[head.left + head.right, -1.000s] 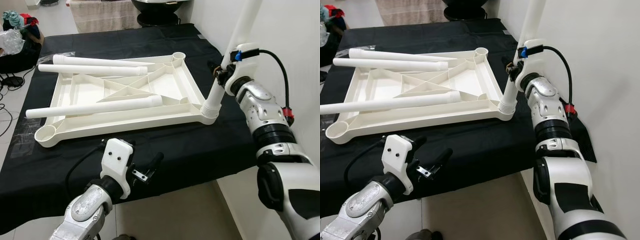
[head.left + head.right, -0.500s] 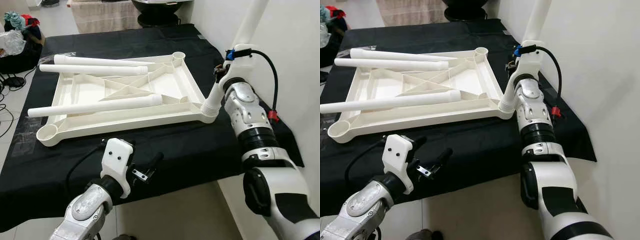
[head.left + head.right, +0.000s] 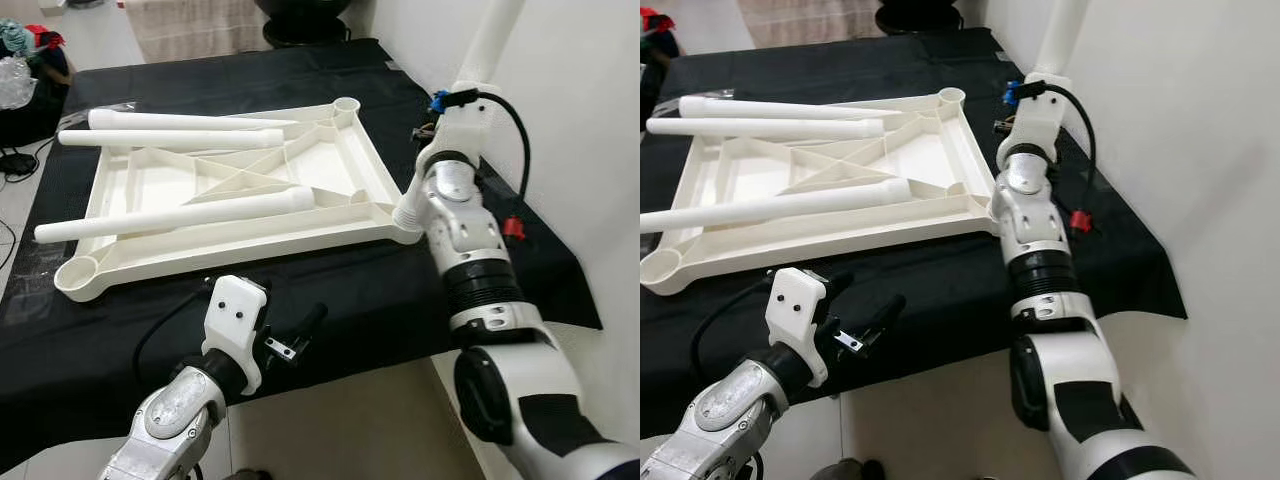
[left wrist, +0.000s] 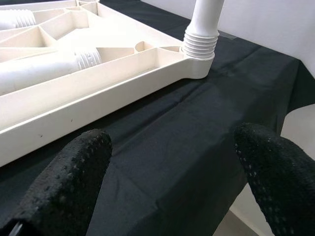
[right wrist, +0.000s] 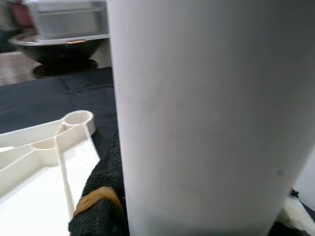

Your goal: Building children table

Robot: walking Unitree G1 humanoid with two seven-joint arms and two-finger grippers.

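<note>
White tabletop [image 3: 230, 190] lies upside down on the black-covered desk [image 3: 330, 290]. Three loose legs [image 3: 170, 215] rest across it. A fourth leg [image 3: 480, 60] stands upright in the near right corner socket, clasped by the right gripper [image 3: 432, 135]. Left gripper [image 4: 172, 162] hovers at the desk's near edge, fingers [image 4: 64, 182] apart, holding nothing.

Black cloth [image 3: 330, 290], perhaps a black bowl [image 5: 59, 51] behind.

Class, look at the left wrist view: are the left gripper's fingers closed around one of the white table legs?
No: the left gripper is open over the black cloth, holding nothing.
</note>
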